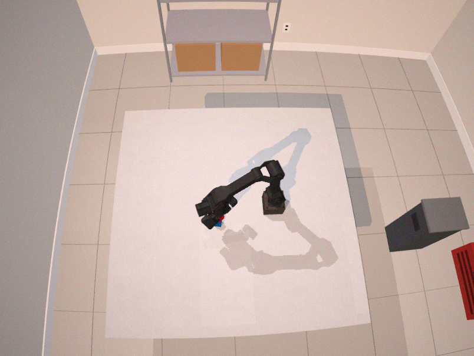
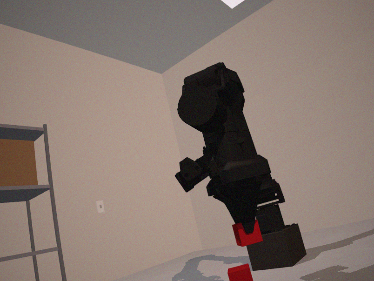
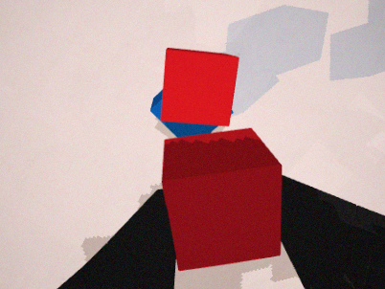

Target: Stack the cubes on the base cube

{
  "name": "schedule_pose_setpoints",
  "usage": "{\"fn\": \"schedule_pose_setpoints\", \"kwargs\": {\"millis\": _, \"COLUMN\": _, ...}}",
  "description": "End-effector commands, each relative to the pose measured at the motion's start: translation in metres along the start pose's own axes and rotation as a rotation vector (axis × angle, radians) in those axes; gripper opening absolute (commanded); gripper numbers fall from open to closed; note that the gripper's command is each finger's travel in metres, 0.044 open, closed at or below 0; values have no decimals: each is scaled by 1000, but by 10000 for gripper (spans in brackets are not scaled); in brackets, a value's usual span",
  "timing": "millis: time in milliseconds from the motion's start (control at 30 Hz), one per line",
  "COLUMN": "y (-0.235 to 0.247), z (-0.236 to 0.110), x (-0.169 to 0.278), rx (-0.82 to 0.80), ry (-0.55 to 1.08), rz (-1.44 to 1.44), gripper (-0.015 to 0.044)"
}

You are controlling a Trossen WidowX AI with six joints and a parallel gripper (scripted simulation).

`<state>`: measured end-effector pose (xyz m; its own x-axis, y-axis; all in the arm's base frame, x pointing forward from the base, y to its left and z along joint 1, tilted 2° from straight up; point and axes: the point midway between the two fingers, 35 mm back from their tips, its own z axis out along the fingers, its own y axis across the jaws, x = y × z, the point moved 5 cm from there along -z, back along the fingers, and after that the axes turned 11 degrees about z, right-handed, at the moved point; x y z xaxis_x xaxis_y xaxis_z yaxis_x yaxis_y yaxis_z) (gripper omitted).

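My gripper (image 3: 223, 207) (image 2: 248, 226) (image 1: 213, 221) is shut on a red cube (image 3: 223, 201) (image 2: 247, 236) and holds it in the air, level. A second red cube (image 3: 199, 86) (image 2: 240, 273) rests on the blue base cube (image 3: 189, 128) (image 1: 218, 225), turned against it and covering most of its top. Blue shows only at the left and lower edges of that cube. In the wrist view the held cube hangs just in front of and above the stack. In the top view the gripper hides most of the stack.
The stack stands on a white mat (image 1: 152, 268), left of the arm's base (image 1: 273, 204) (image 2: 275, 248). A metal shelf (image 1: 218, 26) (image 2: 45, 181) stands at the back wall. A grey box (image 1: 425, 224) and a red crate (image 1: 465, 279) lie far right, off the mat.
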<state>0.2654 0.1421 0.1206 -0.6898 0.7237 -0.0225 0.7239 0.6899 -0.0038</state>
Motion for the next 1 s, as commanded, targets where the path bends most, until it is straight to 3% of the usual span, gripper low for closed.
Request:
{"fn": "schedule_pose_setpoints", "kwargs": {"millis": 0, "y": 3, "z": 1, "x": 10, "rx": -1, "ry": 3, "rz": 97, "gripper": 105}}
{"fn": "schedule_pose_setpoints", "kwargs": {"millis": 967, "y": 1, "z": 33, "x": 9, "rx": -3, "ry": 44, "rz": 209, "gripper": 105}}
